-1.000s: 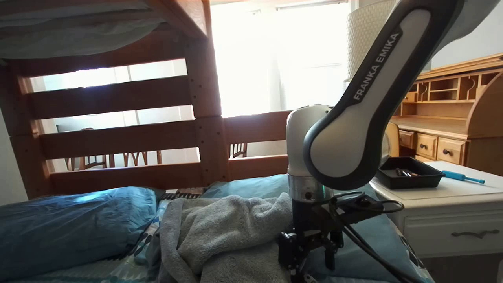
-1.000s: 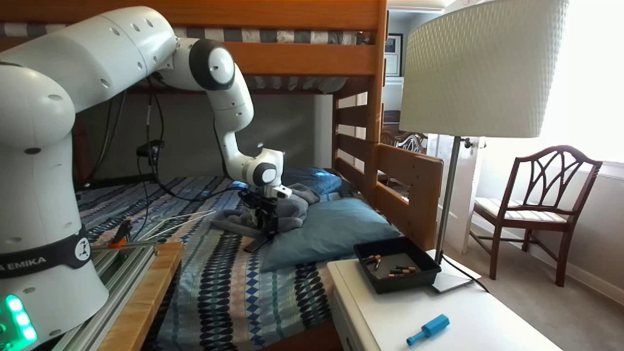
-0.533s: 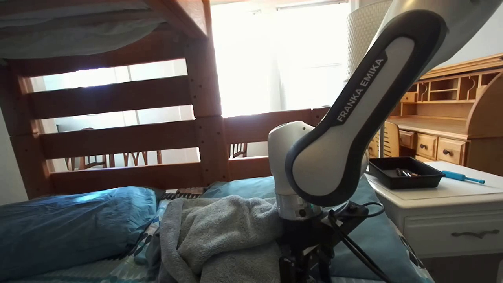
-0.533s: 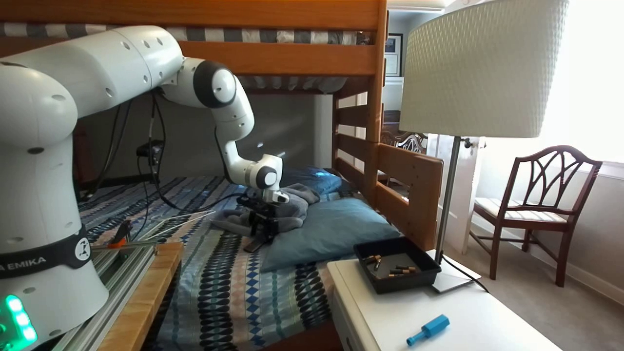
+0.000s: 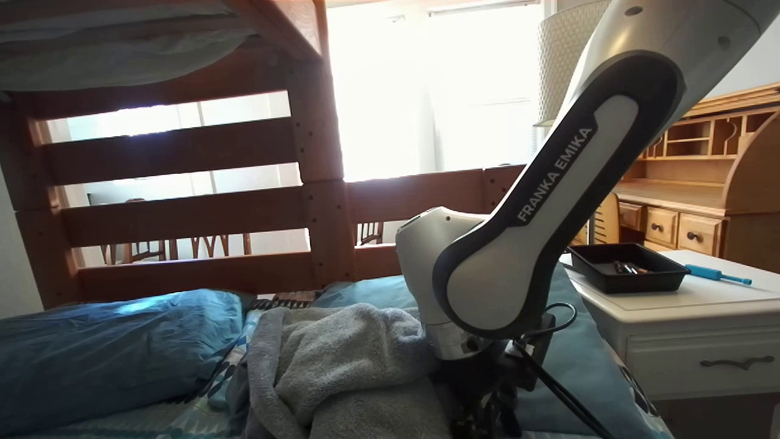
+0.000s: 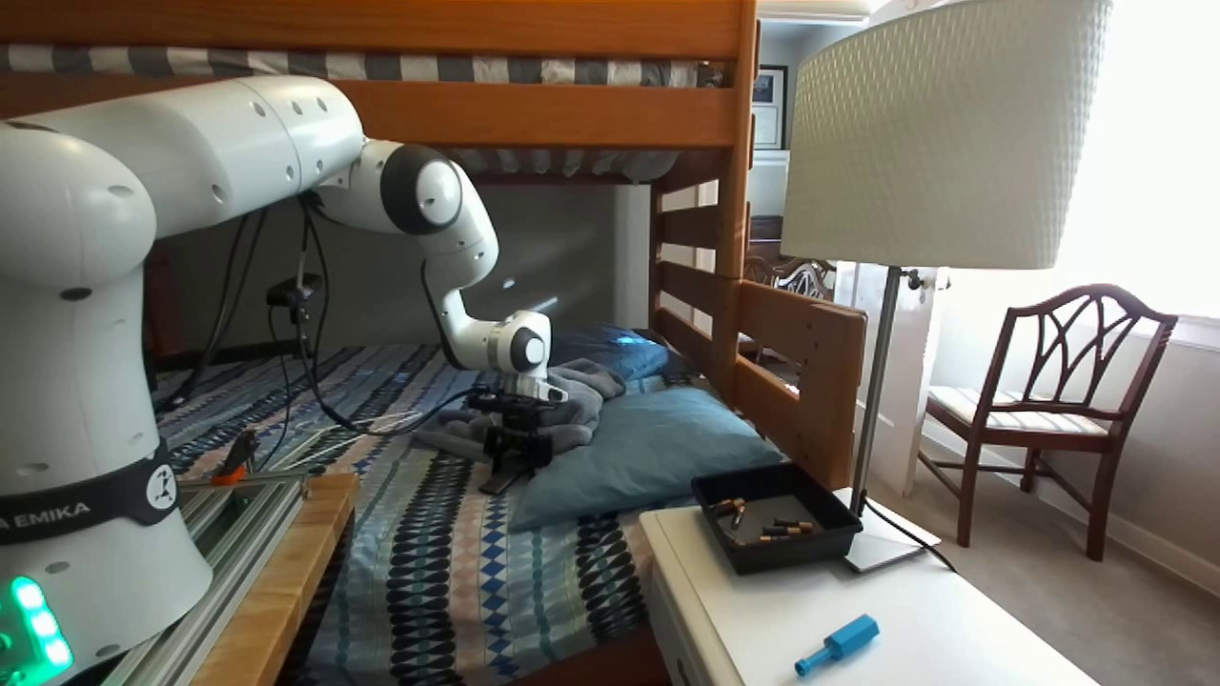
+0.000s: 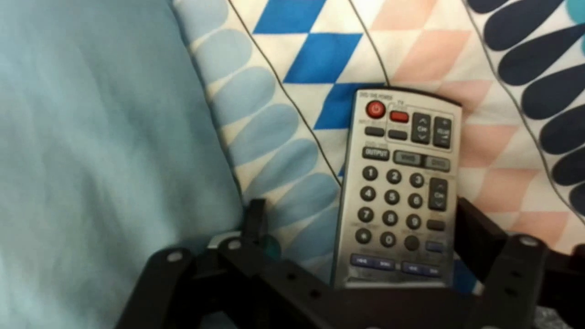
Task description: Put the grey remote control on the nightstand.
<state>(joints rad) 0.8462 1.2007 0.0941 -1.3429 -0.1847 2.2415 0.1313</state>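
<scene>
The grey remote control (image 7: 397, 201) lies buttons up on the patterned bedspread beside the blue pillow. Around its lower half, in the wrist view, my gripper (image 7: 363, 224) is open. The finger on the right (image 7: 480, 233) sits close against the remote's edge; whether it touches, I cannot tell. A gap separates the other finger (image 7: 255, 221) from the remote. In an exterior view only one end of the remote (image 6: 498, 481) shows below the gripper (image 6: 518, 459). The white nightstand (image 6: 934, 624) stands beyond the pillow, its drawer front (image 5: 676, 360) visible in an exterior view.
On the nightstand are a black tray (image 6: 801, 554) of batteries, a blue tool (image 6: 851, 636) and a tall lamp (image 6: 944, 143). The blue pillow (image 6: 658, 457) lies between gripper and nightstand. A grey blanket (image 5: 353, 360) bunches beside the arm. Wooden bed rails (image 6: 801, 381) rise behind.
The arm has come down, lowering the open gripper around the remote on the bed. The remote, tray and blue tool appear not to have moved.
</scene>
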